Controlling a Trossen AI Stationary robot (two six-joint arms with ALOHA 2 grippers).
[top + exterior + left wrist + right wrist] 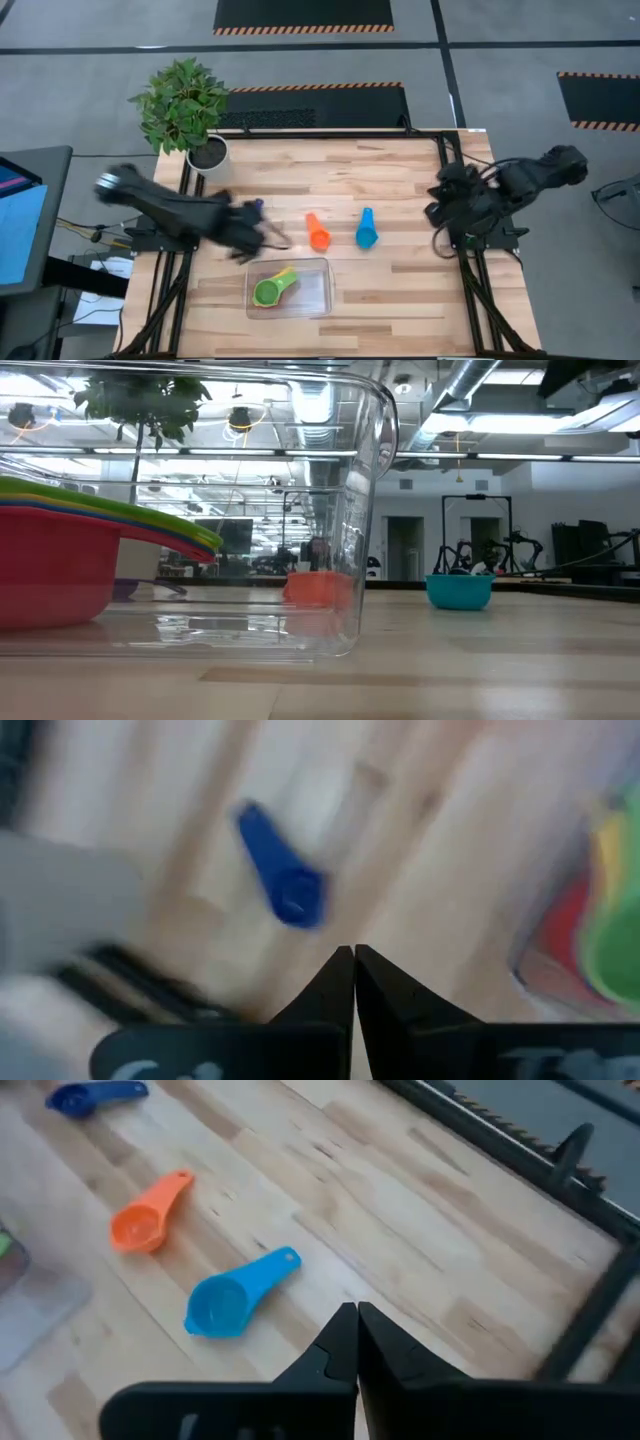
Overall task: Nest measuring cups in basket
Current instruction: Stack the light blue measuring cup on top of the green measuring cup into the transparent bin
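Observation:
The clear basket [318, 297] sits near the table's near edge. It holds nested red, yellow and green measuring cups [272, 289], which the low view shows as a stack [60, 550] inside the basket's wall [370, 510]. An orange cup [317, 232] and a light blue cup [366, 230] lie open side up on the wood, mid-table. A small blue cup [283, 885] lies on the table just ahead of my left gripper [354, 955], which is shut and hovers left of the basket [600, 940]. My right gripper [357, 1315] is shut and stays back at the table's right edge.
A potted plant [185, 105] in a white pot stands at the far left corner. Black frame rails run along the left and right table edges [452, 190]. Bare wood lies right of the light blue cup [235, 1295] and of the orange cup [148, 1217].

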